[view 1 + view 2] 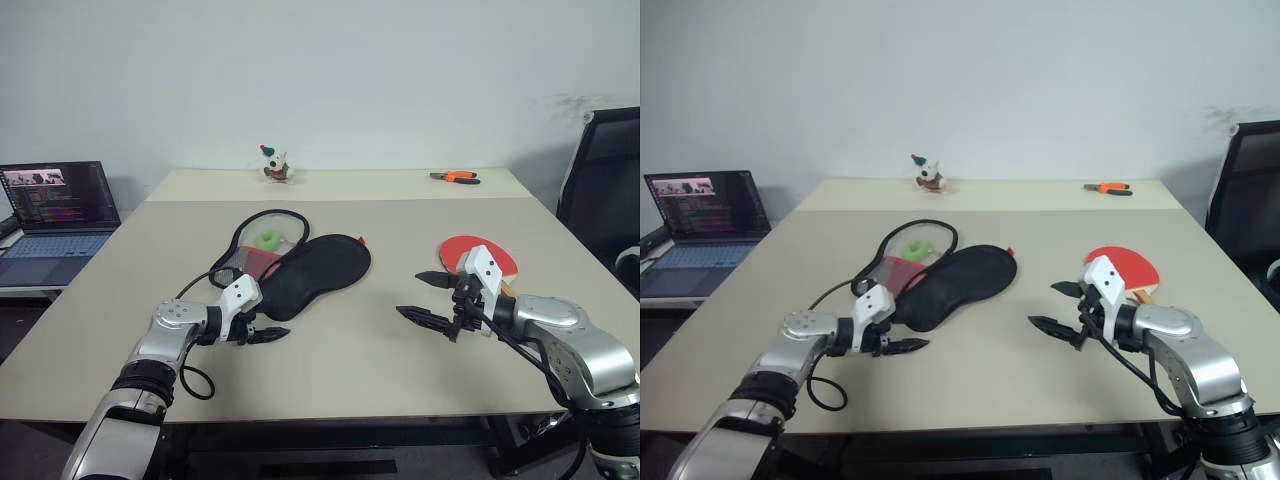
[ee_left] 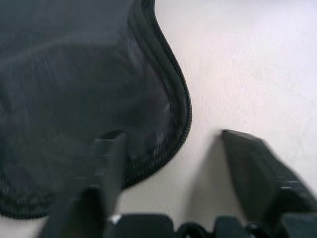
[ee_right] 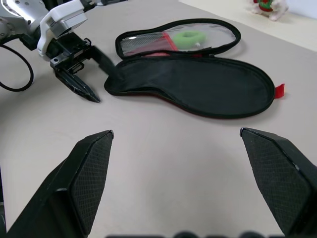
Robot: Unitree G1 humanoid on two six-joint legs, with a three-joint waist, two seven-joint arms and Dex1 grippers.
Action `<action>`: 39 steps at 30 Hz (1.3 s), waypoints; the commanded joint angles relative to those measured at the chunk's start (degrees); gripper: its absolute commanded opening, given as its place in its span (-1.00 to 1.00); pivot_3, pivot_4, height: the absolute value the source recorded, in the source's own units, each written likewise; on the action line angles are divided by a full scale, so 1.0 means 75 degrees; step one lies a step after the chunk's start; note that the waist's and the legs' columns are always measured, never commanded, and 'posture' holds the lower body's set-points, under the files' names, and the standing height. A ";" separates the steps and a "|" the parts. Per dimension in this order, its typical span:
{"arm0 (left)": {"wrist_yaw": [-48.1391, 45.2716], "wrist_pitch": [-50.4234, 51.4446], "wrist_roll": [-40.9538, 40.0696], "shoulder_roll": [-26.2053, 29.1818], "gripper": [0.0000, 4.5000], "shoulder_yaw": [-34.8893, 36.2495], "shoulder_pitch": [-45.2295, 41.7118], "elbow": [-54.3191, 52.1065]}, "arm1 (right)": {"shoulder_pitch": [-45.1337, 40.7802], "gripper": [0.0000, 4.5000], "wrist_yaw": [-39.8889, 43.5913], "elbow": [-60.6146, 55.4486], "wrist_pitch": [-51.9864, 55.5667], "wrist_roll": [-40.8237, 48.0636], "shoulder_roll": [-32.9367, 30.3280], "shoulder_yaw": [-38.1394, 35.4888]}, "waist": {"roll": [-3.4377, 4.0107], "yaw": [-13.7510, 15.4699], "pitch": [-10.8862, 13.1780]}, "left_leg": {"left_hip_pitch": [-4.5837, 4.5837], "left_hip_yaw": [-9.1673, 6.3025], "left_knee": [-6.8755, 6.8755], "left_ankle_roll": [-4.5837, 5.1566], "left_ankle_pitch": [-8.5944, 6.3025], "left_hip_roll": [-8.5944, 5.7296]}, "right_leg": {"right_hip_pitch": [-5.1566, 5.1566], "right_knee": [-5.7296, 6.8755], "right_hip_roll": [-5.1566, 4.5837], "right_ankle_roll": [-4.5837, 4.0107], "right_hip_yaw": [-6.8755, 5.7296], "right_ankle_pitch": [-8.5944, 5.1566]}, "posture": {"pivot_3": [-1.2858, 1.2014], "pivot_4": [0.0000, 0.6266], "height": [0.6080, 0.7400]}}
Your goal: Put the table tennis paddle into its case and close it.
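The case lies open on the table in two halves: a black half [image 1: 322, 268] lying flat and, behind it, a mesh half [image 1: 262, 238] holding a green ring. My left gripper [image 1: 270, 327] is at the black half's narrow end. Its fingers stand apart, one finger [image 2: 106, 158] over the fabric and the other on the table, with the zipper rim [image 2: 181, 99] between them. The table tennis paddle [image 1: 462, 248] lies red face up at the right. My right gripper [image 1: 410, 293] hovers open just in front of it and hides the handle.
An open laptop [image 1: 55, 215] sits on a lower surface to the left. A small toy figure [image 1: 275, 165] and orange pliers [image 1: 455, 177] lie at the table's far edge. A black chair [image 1: 605, 190] stands at the right.
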 commanded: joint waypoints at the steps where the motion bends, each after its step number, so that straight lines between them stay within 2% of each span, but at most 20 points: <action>1: -0.0035 0.0011 0.0162 0.0137 -0.21 0.0028 0.0199 0.0086 | -0.0132 1.00 -0.0088 -0.0070 -0.0204 0.0108 0.0011 -0.0248 | 0.0000 -0.0001 0.0000 | 0.0001 0.0002 0.0001 0.0000 0.0000 0.0000 | 0.0000 0.0001 0.0000 0.0001 0.0001 0.0000 | 0.03 -0.52 1.00; 6: -0.0006 0.0123 0.0108 0.0017 -0.99 0.0086 0.0260 -0.0008 | -0.0097 1.00 -0.0136 -0.0117 -0.0217 0.0123 -0.0038 -0.0247 | 0.0001 0.0002 -0.0001 | 0.0001 0.0002 0.0001 0.0000 0.0000 0.0000 | 0.0000 0.0001 -0.0001 0.0000 0.0001 0.0000 | 0.03 -0.52 1.00; 11: -0.0130 0.0775 -0.0188 -0.0198 -0.99 0.0130 0.0530 -0.1096 | -0.0006 1.00 -0.0066 -0.0283 -0.0059 0.0206 -0.0134 -0.0212 | 0.0001 0.0009 -0.0002 | 0.0000 0.0001 0.0001 0.0000 0.0000 0.0005 | 0.0001 0.0001 -0.0005 -0.0001 0.0002 0.0001 | 0.03 -0.52 1.00; 15: 0.0400 0.2157 -0.0629 -0.0681 -0.99 0.0248 0.0850 -0.2957 | 0.0144 1.00 0.0123 -0.0449 0.0148 0.0396 -0.0315 -0.0174 | 0.0001 0.0052 -0.0001 | -0.0011 -0.0007 0.0001 0.0000 0.0000 0.0008 | 0.0001 -0.0003 -0.0022 -0.0018 0.0007 0.0012 | 0.03 -0.52 1.00; 19: 0.0955 0.3803 -0.0702 -0.1250 -0.99 -0.0163 0.1106 -0.4792 | 0.0364 1.00 0.0417 -0.0581 0.0316 0.0546 -0.0558 -0.0098 | 0.0000 0.0077 -0.0001 | -0.0021 -0.0023 0.0010 0.0000 0.0000 0.0001 | 0.0003 -0.0007 -0.0029 -0.0012 0.0007 0.0015 | 0.03 -0.52 1.00; 24: 0.2008 0.4541 -0.0458 -0.1916 -0.99 -0.0333 0.1026 -0.5183 | 0.0438 1.00 0.0548 -0.0556 0.0327 0.0562 -0.0682 -0.0027 | 0.0000 0.0028 -0.0001 | -0.0007 -0.0017 0.0010 0.0000 0.0000 -0.0004 | 0.0012 -0.0005 -0.0021 0.0021 0.0009 -0.0003 | 0.03 -0.52 1.00; 28: 0.1953 0.4864 -0.0610 -0.1888 -0.99 -0.0401 0.1121 -0.5430 | 0.0423 1.00 0.0517 -0.0552 0.0306 0.0525 -0.0647 0.0044 | 0.0000 -0.0011 -0.0001 | 0.0000 -0.0007 0.0008 0.0000 0.0000 -0.0005 | 0.0009 -0.0003 -0.0001 0.0020 0.0013 -0.0002 | 0.03 -0.52 1.00; 31: 0.1906 0.4808 -0.0572 -0.1676 -0.72 -0.0423 0.1391 -0.5746 | 0.0418 1.00 0.0459 -0.0551 0.0276 0.0493 -0.0568 0.0140 | 0.0000 -0.0004 -0.0001 | -0.0001 -0.0013 0.0006 0.0000 0.0000 -0.0001 | 0.0009 -0.0004 0.0003 0.0019 0.0015 -0.0003 | 0.03 -0.52 1.00; 34: 0.1876 0.4895 -0.0715 -0.1406 -0.28 -0.0234 0.1647 -0.6221 | 0.0349 1.00 0.0367 -0.0484 0.0308 0.0470 -0.0466 0.0251 | 0.0000 0.0005 -0.0001 | -0.0001 -0.0011 0.0006 -0.0001 0.0000 0.0006 | 0.0008 -0.0005 -0.0001 0.0015 0.0020 -0.0001 | 0.03 -0.52 1.00; 37: 0.1521 0.5095 -0.1380 -0.1057 0.16 0.0225 0.2049 -0.6929 | 0.0177 1.00 0.0126 -0.0336 0.0408 0.0435 -0.0272 0.0338 | 0.0000 0.0006 -0.0001 | -0.0004 -0.0014 0.0007 -0.0001 0.0001 0.0011 | 0.0008 -0.0006 -0.0008 0.0017 0.0020 -0.0001 | 0.03 -0.52 1.00; 39: 0.1247 0.5336 -0.1998 -0.0777 0.16 0.0671 0.2315 -0.7349 | 0.0011 1.00 -0.0102 -0.0177 0.0485 0.0387 -0.0075 0.0390 | 0.0000 -0.0004 -0.0001 | -0.0003 -0.0011 0.0006 -0.0001 0.0000 0.0022 | 0.0008 -0.0006 -0.0012 0.0018 0.0021 -0.0002 | 0.03 -0.52 1.00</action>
